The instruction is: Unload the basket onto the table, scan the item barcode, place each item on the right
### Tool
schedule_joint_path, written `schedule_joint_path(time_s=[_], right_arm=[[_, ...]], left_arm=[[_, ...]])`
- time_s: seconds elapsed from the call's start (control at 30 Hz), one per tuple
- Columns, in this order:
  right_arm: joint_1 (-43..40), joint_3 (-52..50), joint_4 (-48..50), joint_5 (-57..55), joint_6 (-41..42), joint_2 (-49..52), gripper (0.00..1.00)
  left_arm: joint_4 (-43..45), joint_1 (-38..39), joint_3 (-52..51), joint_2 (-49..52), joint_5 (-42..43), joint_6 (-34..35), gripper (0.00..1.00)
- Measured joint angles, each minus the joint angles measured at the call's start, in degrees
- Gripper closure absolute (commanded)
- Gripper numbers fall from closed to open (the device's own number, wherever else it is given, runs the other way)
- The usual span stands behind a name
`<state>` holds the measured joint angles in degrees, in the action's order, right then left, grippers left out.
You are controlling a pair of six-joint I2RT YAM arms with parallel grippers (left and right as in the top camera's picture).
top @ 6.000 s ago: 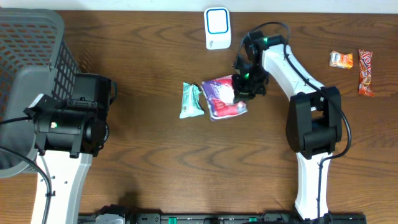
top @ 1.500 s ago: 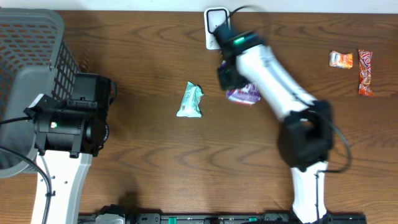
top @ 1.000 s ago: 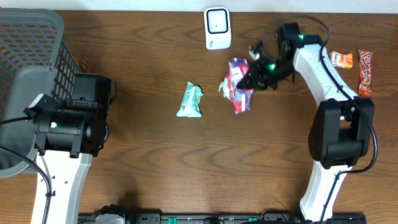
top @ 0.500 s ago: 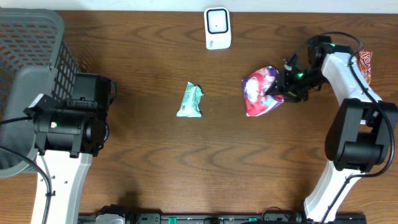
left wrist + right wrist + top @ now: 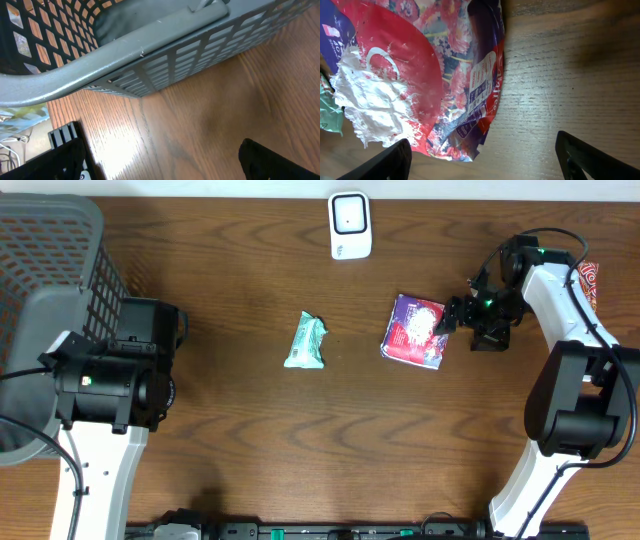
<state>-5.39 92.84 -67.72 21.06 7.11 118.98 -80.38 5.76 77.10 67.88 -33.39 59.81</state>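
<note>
Item: purple-and-red snack packet; lies flat on the table, right of centre, touching nothing else; well apart from the white scanner, which stands at the far edge.

In the right wrist view a small printed label panel faces up near the packet's edge; too small to tell whether it carries the barcode.

Handling, judged: thin glossy film, crinkled, so light and soft; likely slippery on the flat faces and apt to buckle or twist when lifted; not fragile, though the contents could crush under a hard pinch. Best hold is probably a sealed border or corner, gripped across the film's thickness, leaving the label panel uncovered so that it can face the scanner.

Right gripper: just beside the packet's right edge; jaws stand wide apart and hold nothing; both fingers show at the bottom corners of the wrist view with the packet ahead of them, not clamped.

Left gripper: far off beside the grey mesh basket; jaws spread wide, empty.

Other items: green packet left of the item, well apart; two orange snacks at the right, beyond the right arm.
</note>
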Motion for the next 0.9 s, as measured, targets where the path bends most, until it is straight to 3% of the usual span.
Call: schedule_joint_path(time_s=[0.17,0.37,0.47,0.53,0.77,0.9], right_arm=[[0.83,-1.2,3.85,1.6,0.52,-0.09,0.19],[3.76,-9.01,15.67,4.07,5.88,-0.2,0.41],[5.51,-12.48,22.18,4.76,9.27,-0.35,0.82],[6.71,-13.42,24.79,5.25,11.17,-0.46,0.99],[11.32,-11.96,28.61,6.88,17.97,-1.03,0.99],[13.49,-4.87,30.12,7.63,21.9,-0.94,0.99]], left_arm=[[0.02,0.0,0.0,0.0,0.0,0.0,0.02],[-0.02,0.0,0.0,0.0,0.0,0.0,0.02],[0.0,0.0,0.0,0.0,0.0,0.0,0.02],[0.02,0.0,0.0,0.0,0.0,0.0,0.02],[0.0,0.0,0.0,0.0,0.0,0.0,0.02],[0.02,0.0,0.0,0.0,0.02,0.0,0.02]])
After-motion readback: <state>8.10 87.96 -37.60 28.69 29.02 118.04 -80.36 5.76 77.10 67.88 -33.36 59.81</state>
